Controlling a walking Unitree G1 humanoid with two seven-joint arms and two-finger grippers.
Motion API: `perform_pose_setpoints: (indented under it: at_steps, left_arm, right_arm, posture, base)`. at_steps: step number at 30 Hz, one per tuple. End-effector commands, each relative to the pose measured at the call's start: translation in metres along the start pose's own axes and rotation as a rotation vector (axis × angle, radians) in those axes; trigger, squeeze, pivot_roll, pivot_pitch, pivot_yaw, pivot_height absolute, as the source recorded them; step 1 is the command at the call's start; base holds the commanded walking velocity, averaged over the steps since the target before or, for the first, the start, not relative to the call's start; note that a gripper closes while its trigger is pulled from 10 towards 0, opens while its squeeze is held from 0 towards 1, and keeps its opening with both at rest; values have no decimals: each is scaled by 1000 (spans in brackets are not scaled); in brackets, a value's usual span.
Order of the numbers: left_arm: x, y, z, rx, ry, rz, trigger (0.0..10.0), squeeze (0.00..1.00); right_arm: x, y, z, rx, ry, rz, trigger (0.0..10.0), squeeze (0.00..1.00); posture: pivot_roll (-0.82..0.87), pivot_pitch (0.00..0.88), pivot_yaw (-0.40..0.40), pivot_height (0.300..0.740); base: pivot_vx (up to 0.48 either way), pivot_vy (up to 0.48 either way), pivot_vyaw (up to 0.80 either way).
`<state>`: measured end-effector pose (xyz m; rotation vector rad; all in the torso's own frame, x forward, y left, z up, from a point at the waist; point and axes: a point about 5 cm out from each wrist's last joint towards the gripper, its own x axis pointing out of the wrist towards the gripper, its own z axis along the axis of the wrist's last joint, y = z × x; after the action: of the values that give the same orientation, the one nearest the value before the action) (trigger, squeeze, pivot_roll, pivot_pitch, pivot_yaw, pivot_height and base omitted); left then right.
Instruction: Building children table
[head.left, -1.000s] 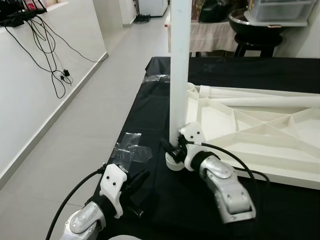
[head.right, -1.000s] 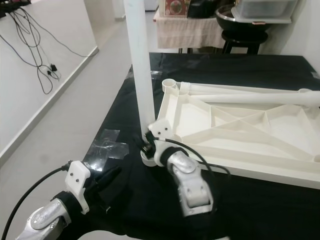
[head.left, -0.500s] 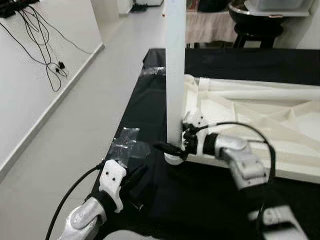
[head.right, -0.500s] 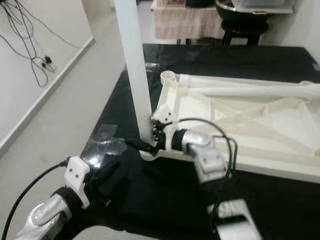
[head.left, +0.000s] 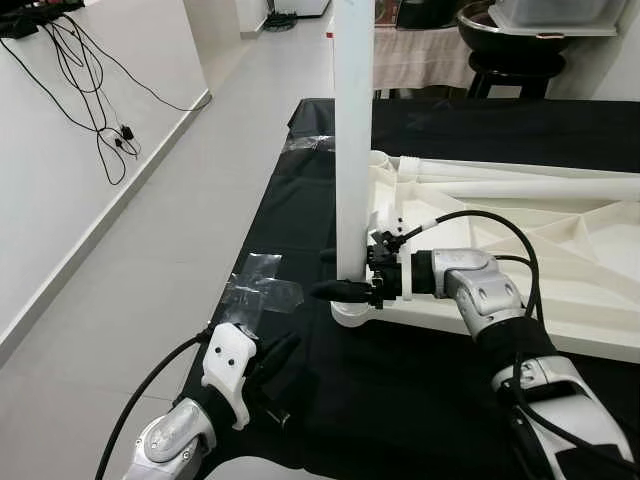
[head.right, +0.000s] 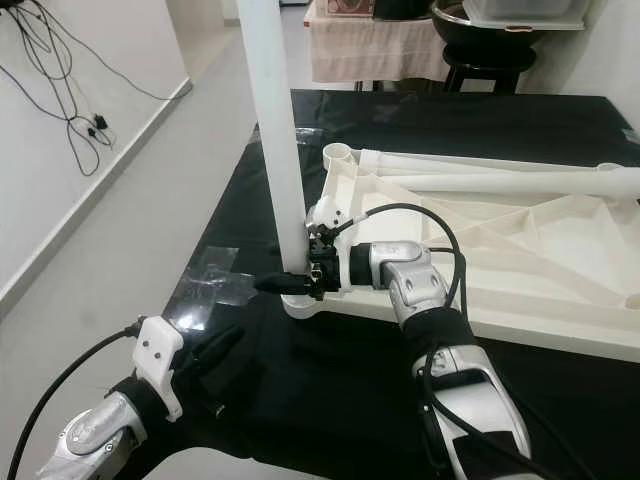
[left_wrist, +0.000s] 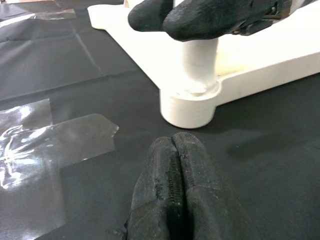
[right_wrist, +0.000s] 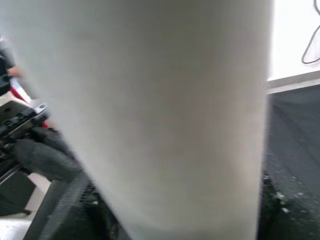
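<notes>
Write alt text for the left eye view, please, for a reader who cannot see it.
The right gripper clasps the base of an upright white table leg standing in the corner socket of an upturned white tabletop on black cloth. The left gripper hovers nearby.

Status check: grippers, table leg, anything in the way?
Right gripper clasps upright table leg near its socket. Left gripper shut, just above black cloth. Clear tape beside corner.

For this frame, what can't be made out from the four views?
- Top of the upright white leg: cut off by the upper edge in both eye views.
- Far end of the tabletop frame: cut off at the right edge of the eye views.
- Right gripper at the leg's base: its far finger sits behind the leg.
- Right wrist view: the leg is too close, blurred.
</notes>
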<state>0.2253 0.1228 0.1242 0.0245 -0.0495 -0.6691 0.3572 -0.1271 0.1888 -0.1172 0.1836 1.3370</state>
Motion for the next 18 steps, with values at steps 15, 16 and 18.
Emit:
perform_pose_setpoints:
  at_steps: [15, 16, 18]
  left_arm:
    - [-7, 1, -2, -1, 16, 4, 10000, 0]
    - [-7, 1, -2, -1, 16, 4, 10000, 0]
    - [-7, 2, -2, 1, 18, 3, 10000, 0]
  right_arm:
    - [-9, 9, -37, 91, -81, -722, 0, 0]
    - [0, 28, -51, 167, -65, -851, 0, 0]
    - [8, 44, -56, 181, -56, -909, 0, 0]
  posture:
    - [-16, 145, 28, 740]
    - [-16, 145, 28, 740]
    - [-15, 150, 42, 740]
  base:
    - [0, 0, 0]
    - [0, 0, 0]
    - [0, 0, 0]
